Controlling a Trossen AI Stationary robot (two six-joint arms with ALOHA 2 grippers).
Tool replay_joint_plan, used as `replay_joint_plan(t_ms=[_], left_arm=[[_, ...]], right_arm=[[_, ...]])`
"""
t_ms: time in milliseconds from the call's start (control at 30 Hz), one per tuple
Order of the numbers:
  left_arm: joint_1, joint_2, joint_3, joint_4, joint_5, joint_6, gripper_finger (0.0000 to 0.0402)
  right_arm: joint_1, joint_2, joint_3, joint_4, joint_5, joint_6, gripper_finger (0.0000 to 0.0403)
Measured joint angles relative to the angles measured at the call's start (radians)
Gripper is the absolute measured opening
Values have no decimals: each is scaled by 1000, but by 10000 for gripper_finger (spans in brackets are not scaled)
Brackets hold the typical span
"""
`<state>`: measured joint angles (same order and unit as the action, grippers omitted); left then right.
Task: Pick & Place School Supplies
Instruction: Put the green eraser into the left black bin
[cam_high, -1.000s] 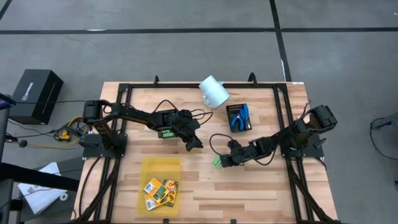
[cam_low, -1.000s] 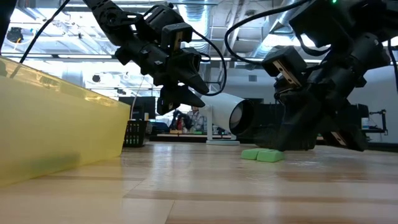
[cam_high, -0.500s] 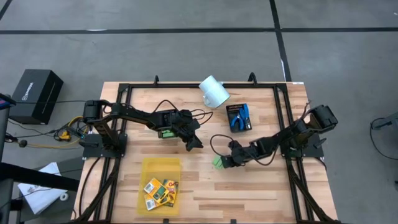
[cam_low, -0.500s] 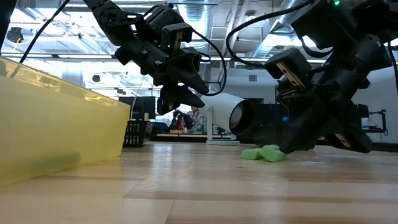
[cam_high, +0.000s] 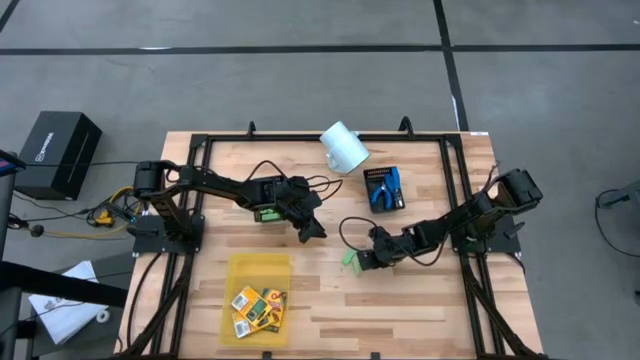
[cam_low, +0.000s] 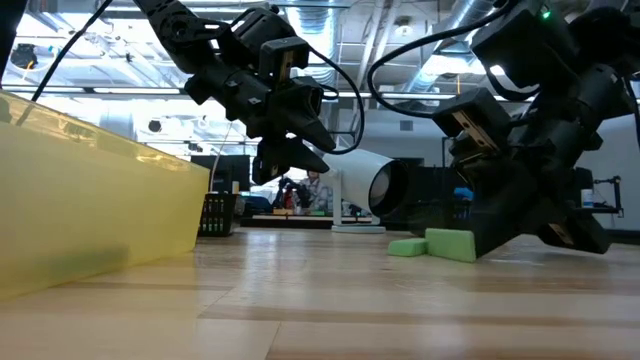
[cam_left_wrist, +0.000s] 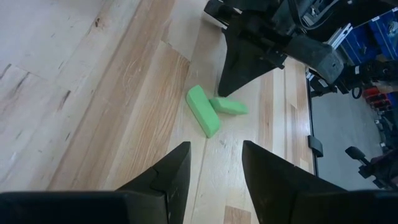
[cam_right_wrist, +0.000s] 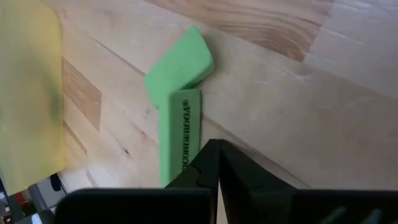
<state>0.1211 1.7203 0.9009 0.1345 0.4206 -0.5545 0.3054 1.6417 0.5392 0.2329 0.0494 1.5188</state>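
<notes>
Two little light-green oblong pieces lie touching at one end in the middle of the wooden table. The lettered one is tipped up on a long edge; the plain one lies flat. My right gripper is shut, with its tip at the lettered piece. My left gripper hangs open above the table to the left of the pieces, with nothing between its fingers. My right gripper pushes the lettered green piece with its shut fingertips, which meet the piece's long side near the end away from the plain piece. The fingers slant down from the table's right. The piece rests on the table, tipped on its edge.
A yellow tray with small orange-yellow boxes stands at the near left. A white cup lies on its side at the far edge. Beside it a black tray holds blue-handled tools.
My right gripper, shut all the while, has pushed the lettered green piece. That piece lay flat beside the other one and has tipped up onto its long edge and swung about. The plain piece has stayed where it was.
</notes>
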Motion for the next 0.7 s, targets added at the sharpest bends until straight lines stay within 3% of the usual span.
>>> replay_joint_plan(t_ms=[267,367,567,700], left_arm=[[0,0,0,0,0,0,140],[0,0,0,0,0,19,140],[0,0,0,0,0,25,140],[20,0,0,0,3,51,140]], right_arm=[[0,-1,3,-44,1,33,0],[3,-31,2,-115,60,77,0],[7,-239,-3,-310,248,132,0],[8,-413,1,-371,228,82,4]])
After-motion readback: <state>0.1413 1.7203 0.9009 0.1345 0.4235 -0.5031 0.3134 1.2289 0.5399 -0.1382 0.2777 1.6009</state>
